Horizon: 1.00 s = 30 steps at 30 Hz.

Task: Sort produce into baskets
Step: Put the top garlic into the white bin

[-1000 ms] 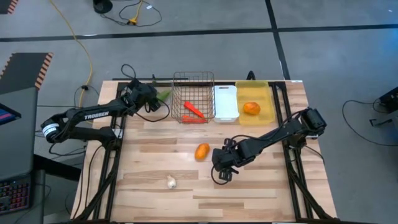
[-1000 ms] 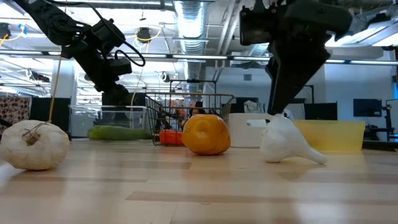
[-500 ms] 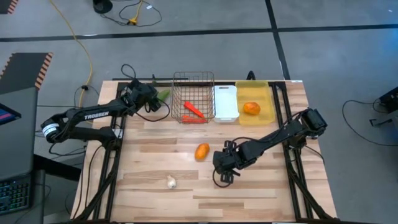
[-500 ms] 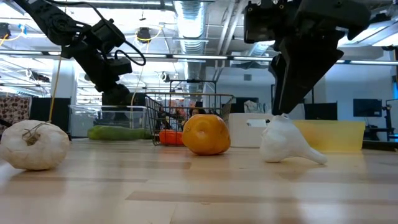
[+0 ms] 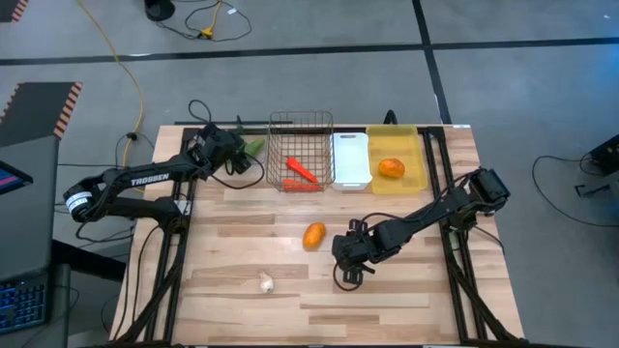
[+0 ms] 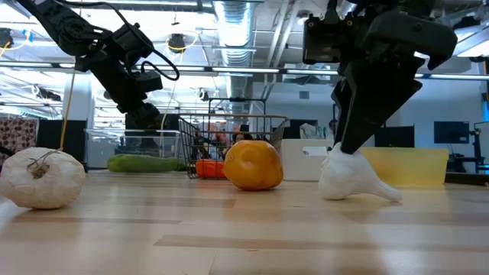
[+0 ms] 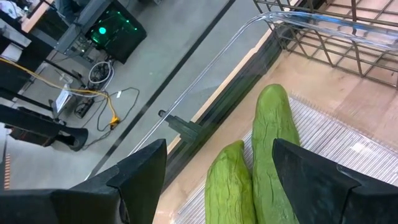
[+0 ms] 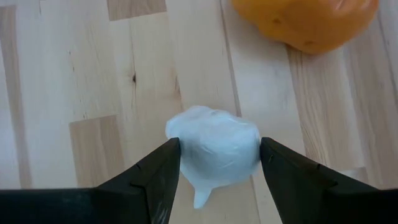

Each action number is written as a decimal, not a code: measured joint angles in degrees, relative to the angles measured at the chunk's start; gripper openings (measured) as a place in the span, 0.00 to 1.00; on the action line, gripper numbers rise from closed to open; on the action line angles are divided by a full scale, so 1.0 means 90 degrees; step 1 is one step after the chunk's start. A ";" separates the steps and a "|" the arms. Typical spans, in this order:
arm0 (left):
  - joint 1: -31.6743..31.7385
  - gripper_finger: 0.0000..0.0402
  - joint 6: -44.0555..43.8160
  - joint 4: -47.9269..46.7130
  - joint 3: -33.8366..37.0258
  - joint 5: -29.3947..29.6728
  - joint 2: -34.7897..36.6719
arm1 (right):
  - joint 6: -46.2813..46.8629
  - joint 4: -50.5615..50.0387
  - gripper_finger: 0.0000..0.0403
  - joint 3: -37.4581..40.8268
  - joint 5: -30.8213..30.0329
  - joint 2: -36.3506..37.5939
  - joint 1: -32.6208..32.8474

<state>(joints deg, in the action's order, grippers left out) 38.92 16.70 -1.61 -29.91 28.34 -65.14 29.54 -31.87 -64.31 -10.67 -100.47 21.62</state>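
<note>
A white garlic bulb (image 8: 214,146) lies on its side on the table (image 5: 387,300), also seen in the low view (image 6: 348,179). My right gripper (image 8: 219,144) is open right above it, one finger on either side. A second garlic bulb (image 5: 266,282) and an orange (image 5: 314,235) lie loose on the table. My left gripper (image 7: 217,155) is open and empty above the clear tray (image 7: 354,155), which holds two green cucumbers (image 7: 273,143). Two carrots (image 5: 302,174) lie in the wire basket (image 5: 300,124). Another orange (image 5: 391,168) sits in the yellow bin (image 5: 411,145). My right gripper comes at the garlic bulb from above, fingers pointing down beside its rounded body (image 8: 186,140). I cannot tell whether the fingers (image 8: 165,168) touch it. The bulb lies on the table with its pointed stem (image 6: 382,192) level along the wood.
The white bin (image 5: 351,159) stands between the wire basket and the yellow bin along the table's far edge. The loose orange lies close to my right gripper, on the left of it. Bare wood shows along the near edge.
My right gripper has come down a little over the garlic bulb, its fingers now reaching the bulb's upper part. The bulb has kept its place on the table.
</note>
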 joint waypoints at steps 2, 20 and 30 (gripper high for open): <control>0.0000 0.69 0.0001 0.0000 0.0000 0.0000 0.0000 | -0.0002 -0.0057 0.59 0.0000 0.0004 0.0000 -0.0002; 0.0000 0.69 0.0001 0.0000 -0.0001 0.0002 0.0000 | -0.0004 -0.0070 0.29 0.0000 0.0004 0.0002 -0.0011; 0.0000 0.69 0.0001 0.0002 -0.0002 0.0007 0.0000 | -0.0007 -0.0003 0.29 0.0005 0.0031 0.0007 -0.0222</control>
<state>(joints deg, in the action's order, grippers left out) 38.92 16.71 -1.59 -29.93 28.40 -65.14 29.48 -31.89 -64.27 -10.39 -100.40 19.62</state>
